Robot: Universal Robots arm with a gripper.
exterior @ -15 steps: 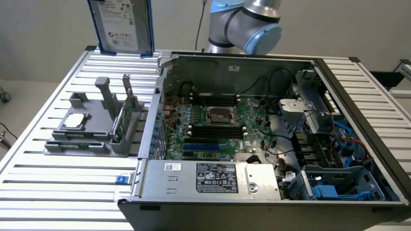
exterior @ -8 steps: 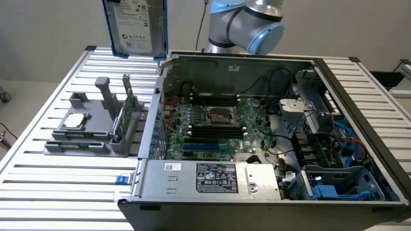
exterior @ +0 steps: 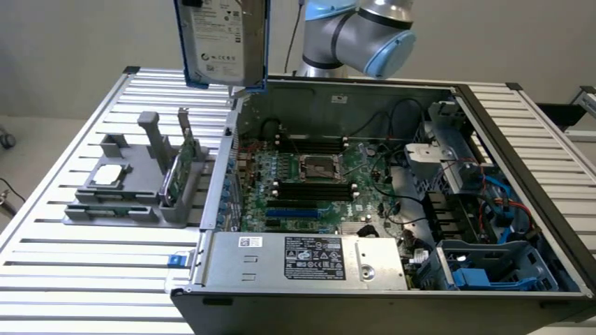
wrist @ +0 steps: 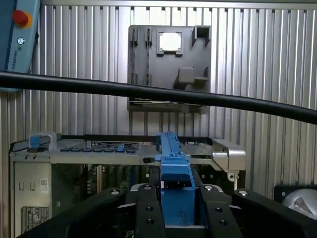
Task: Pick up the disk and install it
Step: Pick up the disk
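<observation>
The black gripper (wrist: 176,198) was clamped on the blue plastic frame (wrist: 171,148) of the flat silver-grey, white-labelled disk (exterior: 222,42), which hung upright at eleven o'clock over the open metal computer case (exterior: 354,101) in the exterior view. Likely stiff, dense and shock-sensitive, it suited edge holds.

Arm (exterior: 368,31) aloft, gripper (wrist: 177,213) downward, clamped.

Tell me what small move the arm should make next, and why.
Probably carry the silver-grey hard drive with its blue carrier frame sideways over the open black computer case. The pincer grips it upright, high above its far wall, well apart from the blue-fitted drive bay at the exterior view's lower right.
</observation>
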